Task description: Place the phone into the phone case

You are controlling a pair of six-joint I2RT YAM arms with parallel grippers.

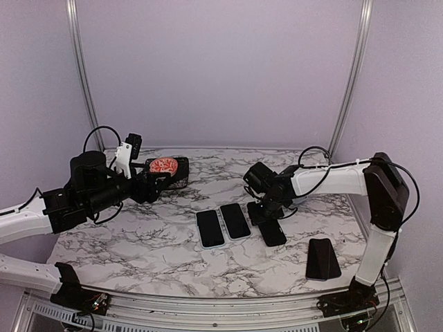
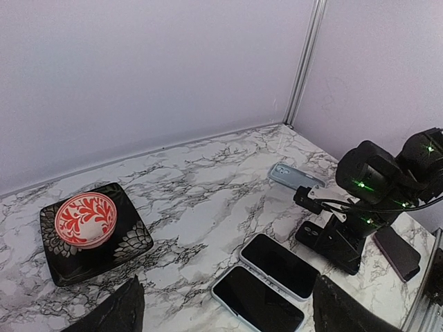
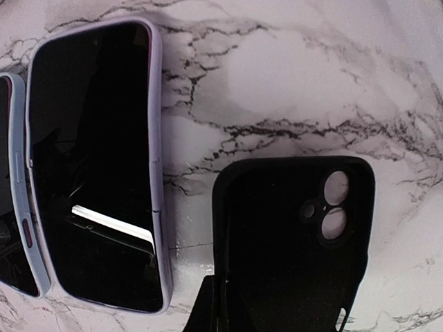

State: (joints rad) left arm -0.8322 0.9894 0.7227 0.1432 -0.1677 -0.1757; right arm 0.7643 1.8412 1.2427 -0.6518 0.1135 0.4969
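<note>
An empty black phone case point(image 3: 291, 242) with camera cut-outs lies open side up on the marble table point(image 1: 138, 242). In the top view the black case point(image 1: 273, 232) sits just under my right gripper point(image 1: 265, 209). That right gripper point(image 3: 220, 287) is shut, its tips at the case's left wall; whether they pinch the wall I cannot tell. A bare dark phone point(image 1: 323, 258) lies flat near the right arm's base. My left gripper point(image 2: 228, 311) hangs open and empty above the table's left side, near the black plate.
Two phones in pale cases point(image 1: 210, 228) point(image 1: 235, 220) lie side by side left of the black case. A grey-blue case point(image 2: 296, 175) lies behind the right arm. A black square plate point(image 2: 131, 238) holding a red patterned bowl point(image 2: 86, 220) stands at the back left.
</note>
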